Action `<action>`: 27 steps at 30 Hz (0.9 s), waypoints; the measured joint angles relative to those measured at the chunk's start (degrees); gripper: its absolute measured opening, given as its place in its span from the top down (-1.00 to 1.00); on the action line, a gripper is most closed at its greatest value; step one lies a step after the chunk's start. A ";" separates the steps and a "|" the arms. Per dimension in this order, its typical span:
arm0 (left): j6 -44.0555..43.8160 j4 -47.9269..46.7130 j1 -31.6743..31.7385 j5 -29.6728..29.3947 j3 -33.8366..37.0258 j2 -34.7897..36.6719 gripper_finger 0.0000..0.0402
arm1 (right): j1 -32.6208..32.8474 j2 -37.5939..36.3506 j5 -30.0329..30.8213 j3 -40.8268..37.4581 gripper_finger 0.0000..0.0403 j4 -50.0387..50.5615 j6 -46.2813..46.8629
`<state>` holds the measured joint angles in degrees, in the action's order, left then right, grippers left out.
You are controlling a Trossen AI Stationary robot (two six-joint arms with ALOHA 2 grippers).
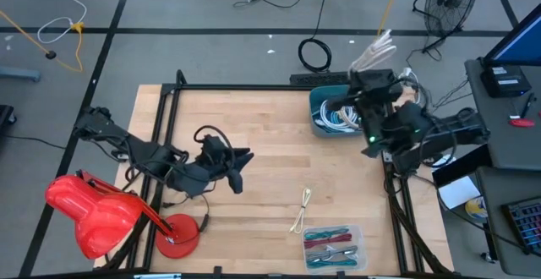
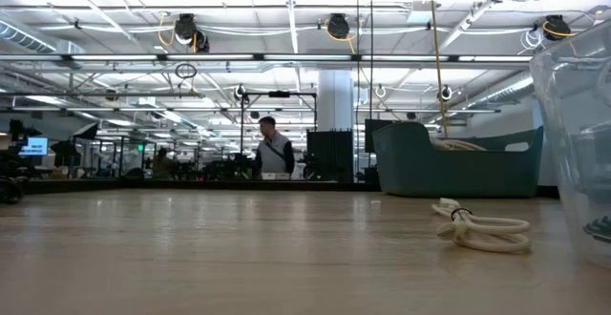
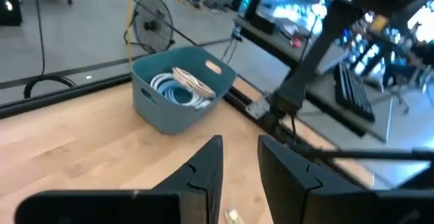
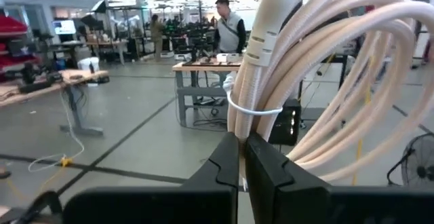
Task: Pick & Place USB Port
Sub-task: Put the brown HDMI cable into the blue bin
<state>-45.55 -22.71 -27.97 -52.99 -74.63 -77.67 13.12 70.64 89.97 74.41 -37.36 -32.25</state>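
My right gripper [image 4: 242, 142] is shut on a coiled cream USB cable bundle [image 4: 325, 68], bound by a thin white tie. In the high view this bundle [image 1: 378, 49] hovers by the far rim of a teal bin [image 1: 331, 110] that holds more white cables [image 3: 180, 85]. Another cream cable [image 1: 302, 210] lies flat on the wood, also seen in the low view [image 2: 482, 229]. My left gripper [image 3: 239, 153] is open above the table's middle [image 1: 239, 165], touching nothing. My right gripper pinches the cable bundle between its two fingers just below the white tie [image 4: 252, 112], where the loops are gathered. The loops stand out beyond the fingertips [image 4: 227, 156]. In the high view the bundle is lifted clear, near the bin's far rim [image 1: 338, 89].
A clear box [image 1: 332, 247] of red and green cables sits at the table's near edge, right of centre. A red object [image 1: 84, 211] and a red disc [image 1: 177, 235] lie at the near left. Bare wood spans the middle [image 1: 279, 152]. A person stands in the room beyond [image 2: 275, 153].
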 joint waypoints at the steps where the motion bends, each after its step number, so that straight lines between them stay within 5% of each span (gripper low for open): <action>1: 0.41 -0.80 -0.29 0.39 0.00 0.00 0.52 | 0.48 1.07 -0.04 0.07 1.00 -0.37 0.12; 8: -2.67 -6.26 -2.57 1.81 0.00 0.00 0.52 | 6.07 9.22 -1.31 -0.02 1.00 -0.60 9.08; 14: -2.98 -8.68 -4.19 1.65 0.00 0.00 0.52 | 11.11 12.96 -12.27 -0.02 1.00 0.90 18.58; 18: -3.06 -9.19 -4.25 1.70 0.00 0.00 0.52 | 13.06 12.48 -22.08 -0.02 1.00 9.84 32.74; 24: -2.72 -9.28 -4.27 1.76 0.00 0.00 0.52 | 10.14 11.59 -49.69 -0.02 1.00 28.01 54.72; 27: -2.79 -9.30 -4.25 1.96 0.00 0.00 0.52 | 8.29 11.68 -55.85 -0.02 1.00 38.73 62.76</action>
<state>-48.34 -32.01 -32.23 -51.03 -74.63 -77.67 21.41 82.32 34.11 74.39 1.37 30.51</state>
